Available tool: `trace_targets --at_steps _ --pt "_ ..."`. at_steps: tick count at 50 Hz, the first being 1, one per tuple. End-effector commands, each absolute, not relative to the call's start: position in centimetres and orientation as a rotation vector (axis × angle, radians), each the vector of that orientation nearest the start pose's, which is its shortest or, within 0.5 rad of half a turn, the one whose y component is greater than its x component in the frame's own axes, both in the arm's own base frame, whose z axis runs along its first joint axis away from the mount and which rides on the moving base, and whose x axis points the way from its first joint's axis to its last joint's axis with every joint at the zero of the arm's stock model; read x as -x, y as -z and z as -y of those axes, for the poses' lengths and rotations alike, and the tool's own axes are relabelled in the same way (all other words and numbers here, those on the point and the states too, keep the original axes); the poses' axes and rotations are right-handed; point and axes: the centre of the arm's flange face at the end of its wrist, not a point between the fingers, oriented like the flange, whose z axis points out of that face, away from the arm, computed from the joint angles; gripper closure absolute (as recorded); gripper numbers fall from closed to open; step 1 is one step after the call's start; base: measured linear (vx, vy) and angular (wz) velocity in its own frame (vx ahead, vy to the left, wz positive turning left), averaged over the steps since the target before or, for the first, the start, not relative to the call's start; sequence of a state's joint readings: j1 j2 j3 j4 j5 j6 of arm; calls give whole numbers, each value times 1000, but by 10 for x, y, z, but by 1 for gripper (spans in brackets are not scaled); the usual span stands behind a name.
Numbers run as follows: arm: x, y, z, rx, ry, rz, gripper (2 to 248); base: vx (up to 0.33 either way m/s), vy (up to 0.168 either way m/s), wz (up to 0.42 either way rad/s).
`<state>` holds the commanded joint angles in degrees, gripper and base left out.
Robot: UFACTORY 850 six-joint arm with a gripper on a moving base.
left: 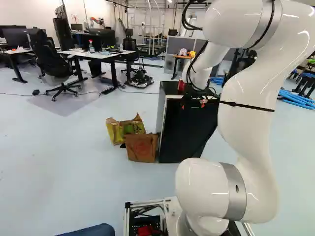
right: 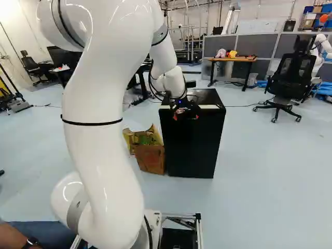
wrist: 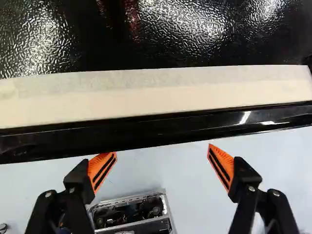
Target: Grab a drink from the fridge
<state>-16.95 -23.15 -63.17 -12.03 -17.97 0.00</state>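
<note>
While a brown bag (left: 141, 148) and a yellow bag (left: 115, 131), contents unclear, are standing beside the fridge (right: 194, 148), the claw (right: 185, 117) is hovering wide near the fridge's top front edge.

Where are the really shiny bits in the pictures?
Wrist view: bright white glare on the bumpy black fridge top, and a little streak on its black edge; left base view: thin shiny lines on the white arm; right base view: curved glints on that arm too.
</note>
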Motion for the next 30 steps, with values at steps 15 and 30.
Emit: trace_targets --at_steps 15,30 --pt "-536 -410 172 3238 558 -198 3 0 0 0" --pt "-509 -410 168 3238 540 -210 3 0 0 0"
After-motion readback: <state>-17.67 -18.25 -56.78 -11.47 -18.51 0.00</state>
